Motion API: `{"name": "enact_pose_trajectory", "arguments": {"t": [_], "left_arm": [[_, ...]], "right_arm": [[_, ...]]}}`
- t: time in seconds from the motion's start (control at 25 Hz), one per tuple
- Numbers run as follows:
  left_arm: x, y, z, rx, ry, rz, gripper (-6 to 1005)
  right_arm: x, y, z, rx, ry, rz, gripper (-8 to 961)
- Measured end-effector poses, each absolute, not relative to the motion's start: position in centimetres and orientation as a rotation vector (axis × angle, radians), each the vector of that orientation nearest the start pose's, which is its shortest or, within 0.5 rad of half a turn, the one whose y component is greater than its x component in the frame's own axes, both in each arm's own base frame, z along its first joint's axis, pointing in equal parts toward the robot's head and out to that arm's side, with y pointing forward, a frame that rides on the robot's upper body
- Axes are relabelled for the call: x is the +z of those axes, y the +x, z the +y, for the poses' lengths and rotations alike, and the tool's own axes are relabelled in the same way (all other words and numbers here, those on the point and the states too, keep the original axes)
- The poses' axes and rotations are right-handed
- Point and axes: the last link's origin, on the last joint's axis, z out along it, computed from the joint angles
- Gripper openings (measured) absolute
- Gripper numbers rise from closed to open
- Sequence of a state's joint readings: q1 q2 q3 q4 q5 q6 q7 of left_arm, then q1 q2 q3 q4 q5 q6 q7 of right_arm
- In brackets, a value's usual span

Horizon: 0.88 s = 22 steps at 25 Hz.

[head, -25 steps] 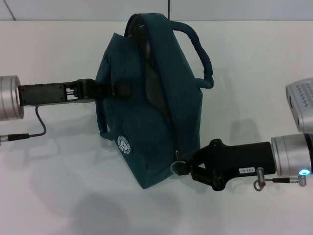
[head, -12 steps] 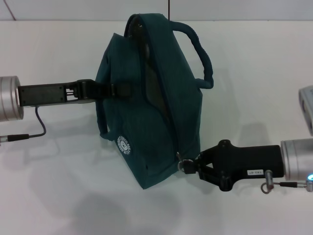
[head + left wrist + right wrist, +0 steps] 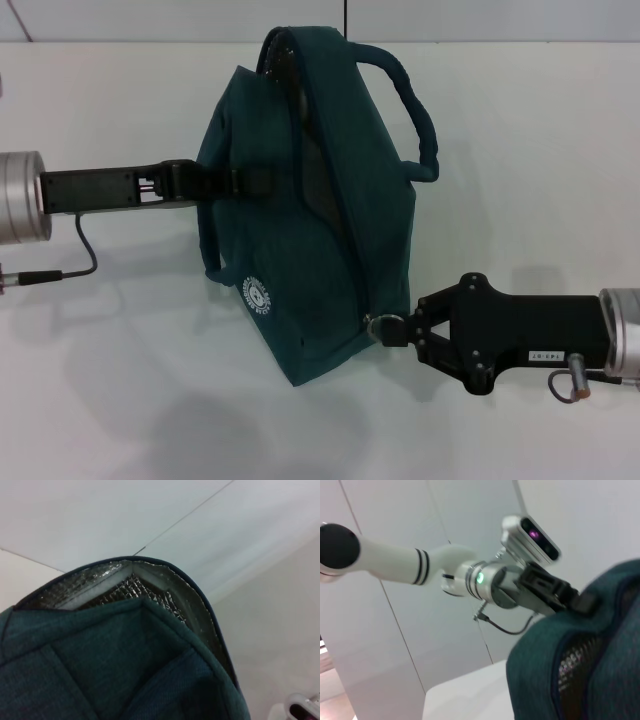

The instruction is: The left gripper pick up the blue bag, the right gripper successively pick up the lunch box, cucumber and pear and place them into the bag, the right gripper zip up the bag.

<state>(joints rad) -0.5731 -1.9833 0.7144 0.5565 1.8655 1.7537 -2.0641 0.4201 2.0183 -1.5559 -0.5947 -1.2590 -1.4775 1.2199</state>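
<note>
1. Since a second ago my right gripper (image 3: 398, 328) has risen a little, clenched on the zipper ring (image 3: 381, 325).
2. Left gripper (image 3: 240, 180) holds the blue bag (image 3: 330, 250) up, beside both claws.
3. Zipping step; next, I judge, a steady pull along the zipper.

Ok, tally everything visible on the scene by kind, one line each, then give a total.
Bags: 1, the blue bag, its zipper partly open with the silver lining showing
Grippers: 2, the left gripper clamped on the bag's side, the right gripper at the zipper ring pull
Tables: 1, the white table
Total: 4
</note>
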Motion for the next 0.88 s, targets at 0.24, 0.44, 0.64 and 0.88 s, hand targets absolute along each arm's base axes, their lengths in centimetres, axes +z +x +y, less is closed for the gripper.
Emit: {"name": "enact_pose_trajectory", "arguments": {"t": [0.24, 0.44, 0.64, 0.88], "left_arm": [[2.8, -24.1, 32.6, -1.02, -2.659, -1.566, 55], [3.0, -23.7, 32.4, -1.032, -2.707, -1.529, 55], [3.2, -23.2, 32.7, -1.036, -2.741, -1.471, 55], [3.2, -22.5, 33.1, -1.025, -2.772, -1.431, 55]], "right_arm": [[-5.6, 21.9, 27.8, 1.029, -2.931, 0.378, 17], [-4.9, 21.1, 27.7, 1.118, -2.922, 0.281, 17], [-4.5, 20.5, 27.5, 1.163, -2.939, 0.209, 17], [-4.7, 20.4, 27.7, 1.145, -2.935, 0.19, 17]]}}
